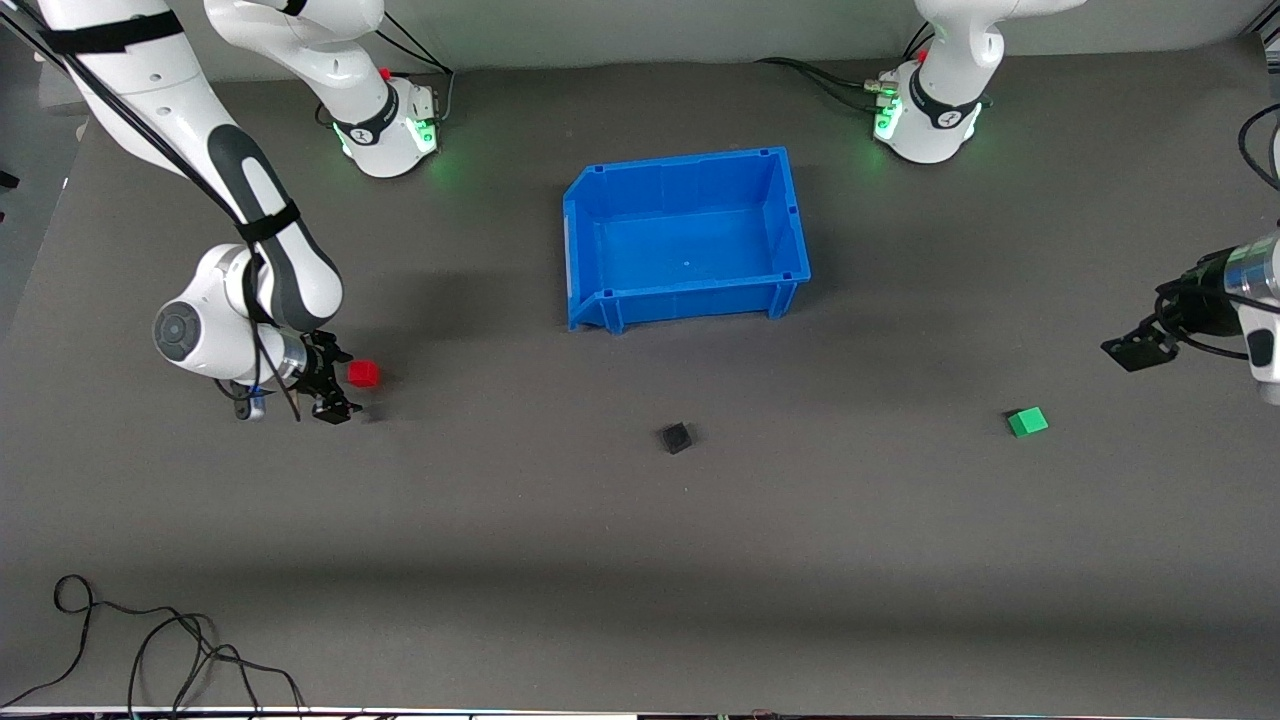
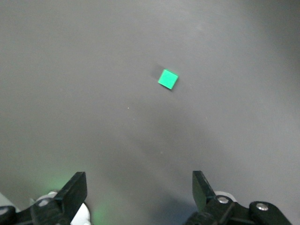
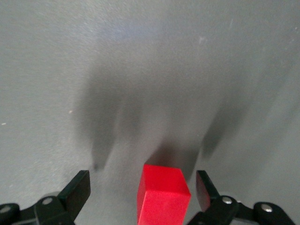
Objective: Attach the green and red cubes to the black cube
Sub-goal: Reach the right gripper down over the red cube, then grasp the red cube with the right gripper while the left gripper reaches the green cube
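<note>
Front view alone shows black cube (image 1: 676,437)

White arms w/ grey-black joint bands, black cables, green base lights, black end effectors.

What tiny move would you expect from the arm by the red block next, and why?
Probably the right tool closes on the red cube: its open fingers already flank it. The left tool hangs open above the green cube, and the black cube lies untouched.
</note>
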{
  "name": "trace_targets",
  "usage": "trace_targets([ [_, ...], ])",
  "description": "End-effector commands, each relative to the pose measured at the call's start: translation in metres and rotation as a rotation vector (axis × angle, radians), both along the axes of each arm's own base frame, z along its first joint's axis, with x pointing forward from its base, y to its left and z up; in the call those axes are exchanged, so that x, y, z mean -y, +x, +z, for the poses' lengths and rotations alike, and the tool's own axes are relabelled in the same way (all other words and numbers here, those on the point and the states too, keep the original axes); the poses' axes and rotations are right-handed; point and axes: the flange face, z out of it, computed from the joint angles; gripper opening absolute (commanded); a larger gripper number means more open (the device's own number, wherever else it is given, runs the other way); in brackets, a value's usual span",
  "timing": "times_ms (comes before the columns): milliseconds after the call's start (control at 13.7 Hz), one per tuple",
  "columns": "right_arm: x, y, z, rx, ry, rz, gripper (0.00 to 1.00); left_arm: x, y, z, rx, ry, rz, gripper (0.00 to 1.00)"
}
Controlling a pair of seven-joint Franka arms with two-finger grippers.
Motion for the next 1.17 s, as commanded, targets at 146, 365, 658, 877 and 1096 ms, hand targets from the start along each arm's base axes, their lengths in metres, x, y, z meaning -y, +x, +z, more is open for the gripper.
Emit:
trace_targets([
  [146, -0.003, 0.000, -0.008, -0.010, 0.001, -0.042, 0.99, -0.043, 0.000, -0.015, 0.040, -0.006, 0.400, 1.00],
  [365, -0.003, -0.001, -0.005, -0.019, 0.007, -0.041, 0.85, -0.072, -0.001, -0.036, 0.086, -0.019, 0.614, 1.00],
  [658, -0.005, -0.004, -0.002, -0.083, 0.029, -0.034, 0.30, -0.082, -0.003, -0.070, 0.147, 0.005, 0.813, 1.00],
  [877, -0.009, 0.003, 0.013, -0.077, 0.039, -0.026, 0.21, -0.097, -0.007, -0.098, 0.146, 0.025, 0.951, 0.98],
  [1096, -0.018, 0.022, 0.030, -0.057, 0.050, -0.007, 0.19, -0.106, -0.016, -0.129, 0.142, 0.033, 0.982, 0.99],
])
